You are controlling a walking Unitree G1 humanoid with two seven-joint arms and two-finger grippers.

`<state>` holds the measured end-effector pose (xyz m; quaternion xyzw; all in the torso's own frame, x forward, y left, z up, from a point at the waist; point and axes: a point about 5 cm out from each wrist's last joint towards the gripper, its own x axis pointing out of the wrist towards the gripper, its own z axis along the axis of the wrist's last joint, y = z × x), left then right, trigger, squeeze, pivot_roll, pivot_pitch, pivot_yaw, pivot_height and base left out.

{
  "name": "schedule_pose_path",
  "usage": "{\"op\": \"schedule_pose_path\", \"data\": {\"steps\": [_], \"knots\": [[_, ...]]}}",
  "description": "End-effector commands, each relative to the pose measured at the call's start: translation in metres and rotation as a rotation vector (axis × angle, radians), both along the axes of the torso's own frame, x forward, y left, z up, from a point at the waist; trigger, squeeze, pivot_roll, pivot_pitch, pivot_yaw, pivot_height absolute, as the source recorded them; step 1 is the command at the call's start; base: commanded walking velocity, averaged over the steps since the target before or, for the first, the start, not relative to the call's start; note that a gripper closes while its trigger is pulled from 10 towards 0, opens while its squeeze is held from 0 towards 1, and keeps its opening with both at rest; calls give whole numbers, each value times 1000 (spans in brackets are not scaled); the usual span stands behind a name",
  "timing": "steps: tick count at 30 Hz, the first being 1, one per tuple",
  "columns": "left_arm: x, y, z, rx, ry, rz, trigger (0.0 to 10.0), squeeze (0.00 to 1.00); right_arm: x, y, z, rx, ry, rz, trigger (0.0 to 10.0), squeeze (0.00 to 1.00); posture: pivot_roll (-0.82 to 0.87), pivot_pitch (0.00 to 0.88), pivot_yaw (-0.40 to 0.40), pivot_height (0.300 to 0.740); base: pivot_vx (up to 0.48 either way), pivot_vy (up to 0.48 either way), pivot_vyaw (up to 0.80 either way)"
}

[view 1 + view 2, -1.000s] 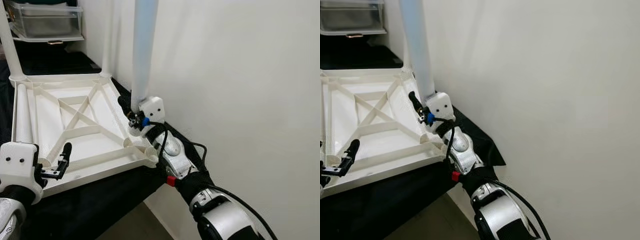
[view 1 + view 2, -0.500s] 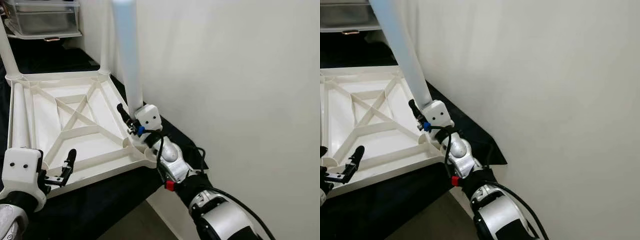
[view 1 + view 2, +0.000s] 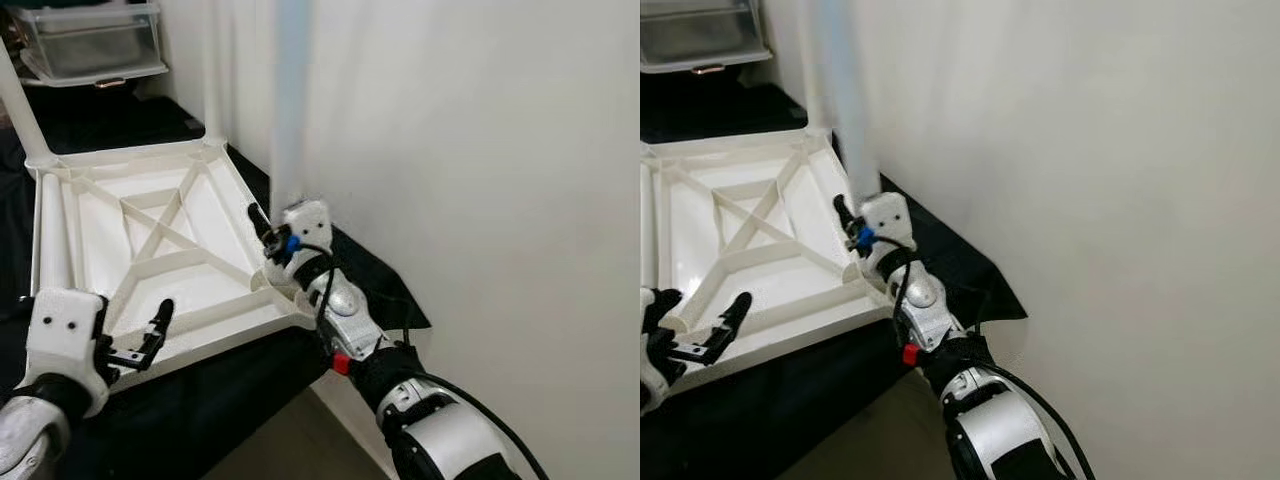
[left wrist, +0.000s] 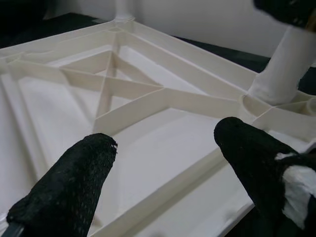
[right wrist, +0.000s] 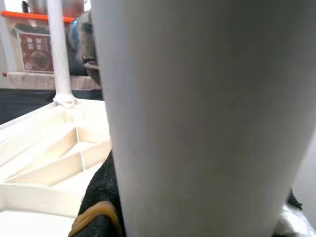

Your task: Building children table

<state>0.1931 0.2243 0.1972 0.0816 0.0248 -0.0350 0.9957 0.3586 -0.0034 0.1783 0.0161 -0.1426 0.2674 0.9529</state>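
Observation:
The white ribbed table top (image 3: 150, 235) lies upside down on a black cloth. My right gripper (image 3: 272, 225) is shut on a white table leg (image 3: 292, 100) near its lower end. That leg stands about upright and blurred over the near right corner socket (image 4: 256, 101). In the right wrist view the leg (image 5: 197, 118) is pressed against a black finger (image 5: 101, 197). My left gripper (image 3: 148, 335) hovers open at the near edge of the top, its fingers (image 4: 64, 187) spread wide with nothing between them.
Two more legs stand upright at the far left corner (image 3: 20, 100) and the far right corner (image 3: 212, 80). A white tube (image 3: 52, 245) lies along the left rim. A clear bin (image 3: 90, 40) sits on a shelf behind. A white wall (image 3: 480, 150) runs close on the right.
The held leg has swung from leaning left back to about upright in my right gripper. My left gripper has shifted a little to the right along the near edge. The camera has also moved.

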Motion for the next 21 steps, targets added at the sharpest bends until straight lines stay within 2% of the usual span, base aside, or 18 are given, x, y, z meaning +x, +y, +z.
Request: {"op": "schedule_pose_path", "data": {"steps": [1, 3, 5, 8, 9, 10, 11, 12, 13, 14, 21], "knots": [[2, 0, -6, 2, 38, -14, 10000, 0, -20, 33, -16, 78, 106, 70, 0, 0, 148, 121, -76, 740, 0, 0, 0], [7, -2, -8, -3, 43, -32, 10000, 0, -43, 65, -8, 122, 101, 187, 0, 0, 138, 115, -71, 740, 0, 0, 0], [7, -2, -8, -3, 43, -32, 10000, 0, -43, 65, -8, 122, 101, 187, 0, 0, 138, 115, -71, 740, 0, 0, 0], [11, -2, -7, 0, 41, -39, 10000, 0, -74, 95, -4, 145, 133, 343, 0, 0, 137, 112, -74, 740, 0, 0, 0], [11, -2, -7, 0, 41, -39, 10000, 0, -74, 95, -4, 145, 133, 343, 0, 0, 137, 112, -74, 740, 0, 0, 0], [12, 0, -6, 6, 40, -33, 10000, 0, -85, 102, -1, 152, 144, 402, 0, 0, 138, 111, -77, 740, 0, 0, 0], [12, 0, -6, 6, 40, -33, 10000, 0, -85, 102, -1, 152, 144, 402, 0, 0, 138, 111, -77, 740, 0, 0, 0], [12, 3, -5, 13, 37, -26, 10000, 0, -95, 108, 3, 163, 160, 453, 0, 0, 137, 108, -83, 740, 0, 0, 0], [12, 3, -5, 13, 37, -26, 10000, 0, -95, 108, 3, 163, 160, 453, 0, 0, 137, 108, -83, 740, 0, 0, 0], [12, 7, -4, 24, 32, -13, 10000, 0, -102, 111, 8, 174, 166, 488, 0, 0, 134, 107, -85, 740, 0, 0, 0], [17, 26, -1, 68, 19, 78, 10000, 0, -115, 121, 24, 216, 195, 560, 0, 0, 137, 101, -93, 740, 0, 0, 0]]}}
